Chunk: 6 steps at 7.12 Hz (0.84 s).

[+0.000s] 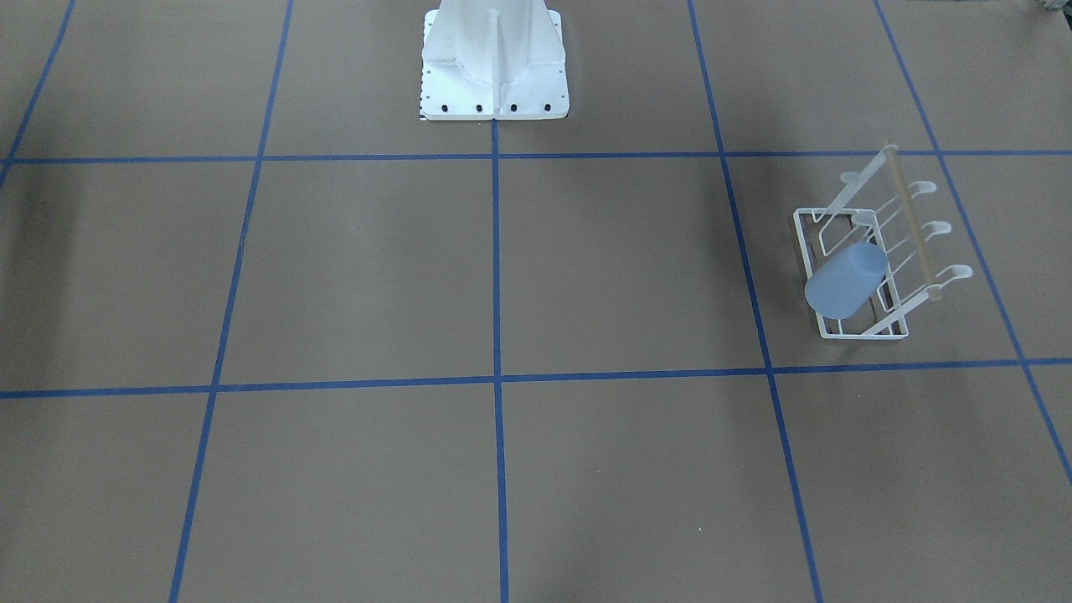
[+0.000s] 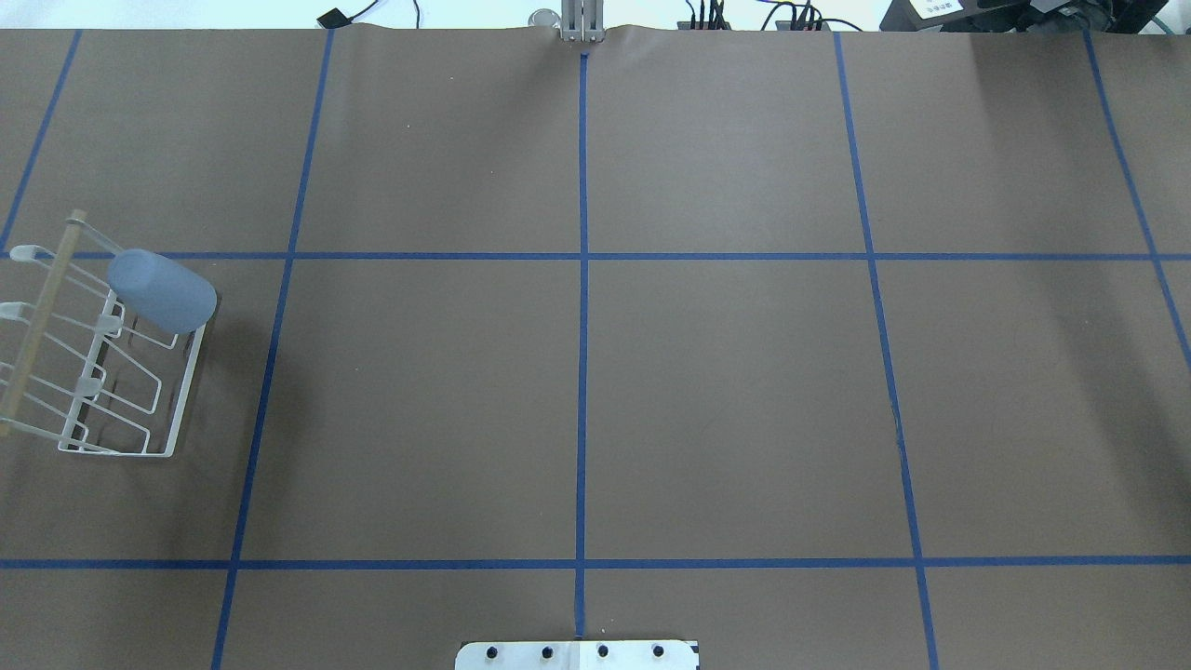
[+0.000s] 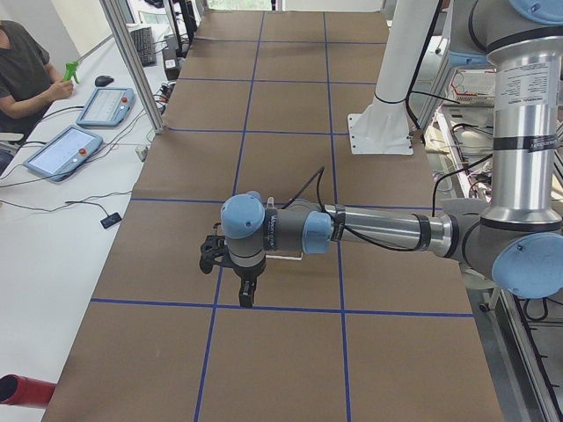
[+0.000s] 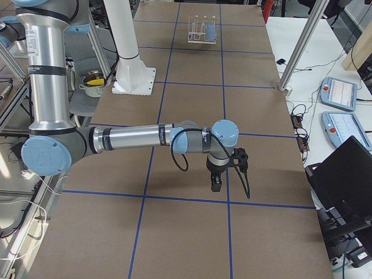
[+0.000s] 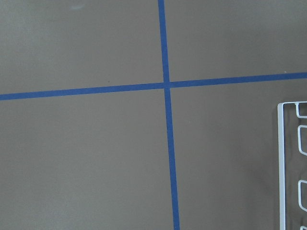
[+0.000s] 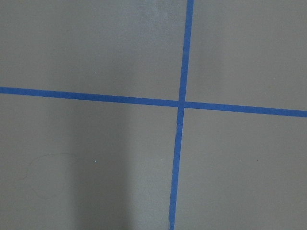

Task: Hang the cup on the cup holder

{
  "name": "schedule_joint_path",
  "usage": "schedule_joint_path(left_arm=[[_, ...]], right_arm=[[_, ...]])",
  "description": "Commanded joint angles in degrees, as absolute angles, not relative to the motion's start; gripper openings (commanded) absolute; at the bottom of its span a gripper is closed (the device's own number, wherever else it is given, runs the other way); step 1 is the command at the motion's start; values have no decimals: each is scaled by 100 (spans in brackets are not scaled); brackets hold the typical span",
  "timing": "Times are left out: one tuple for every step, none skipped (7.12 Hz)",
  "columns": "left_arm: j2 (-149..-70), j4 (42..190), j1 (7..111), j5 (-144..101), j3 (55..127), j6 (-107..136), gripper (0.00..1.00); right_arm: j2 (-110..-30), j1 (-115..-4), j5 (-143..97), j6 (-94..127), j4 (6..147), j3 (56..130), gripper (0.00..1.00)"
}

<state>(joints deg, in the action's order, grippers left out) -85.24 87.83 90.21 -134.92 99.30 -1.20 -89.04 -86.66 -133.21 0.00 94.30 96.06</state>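
Observation:
The pale blue cup [image 1: 846,280] sits tilted over a slanted prong of the white wire cup holder [image 1: 863,332], open end down toward the base. Both also show at the left edge of the overhead view: the cup [image 2: 163,290] and the cup holder [image 2: 181,400]. In the exterior right view they are small at the far end, the cup [image 4: 211,30] on the cup holder [image 4: 197,36]. The holder's base rim [image 5: 280,158] shows in the left wrist view. My left gripper [image 3: 246,294] shows only in the exterior left view and my right gripper [image 4: 216,185] only in the exterior right view. I cannot tell if either is open or shut. Neither touches the cup.
The brown table [image 2: 726,391] carries a grid of blue tape lines. The white robot base [image 1: 494,67] stands at the table's middle edge. An operator [image 3: 26,70] sits beside tablets [image 3: 66,145] on the side bench.

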Motion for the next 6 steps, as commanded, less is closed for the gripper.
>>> schedule_joint_path(left_arm=[[-8402, 8737, 9026, -13491, 9827, -36, 98], [-8315, 8745, 9026, -13483, 9817, 148, 98], [-8288, 8745, 9026, -13491, 9809, 175, 98], [-8288, 8754, 9018, -13474, 9817, 184, 98], [-8288, 8754, 9018, -13474, 9852, 185, 98], [-8297, 8754, 9018, -13474, 9879, 193, 98]], right_arm=[[-8903, -8666, -13324, 0, 9431, 9598, 100], [-8903, -8657, -13324, 0, 9431, 9598, 100], [-8903, -8657, -13333, 0, 9431, 9598, 100], [-8912, -8657, -13333, 0, 9431, 9598, 100], [-8912, -8657, -13333, 0, 9431, 9598, 100], [-8903, -8657, -13333, -9, 9422, 9598, 100]])
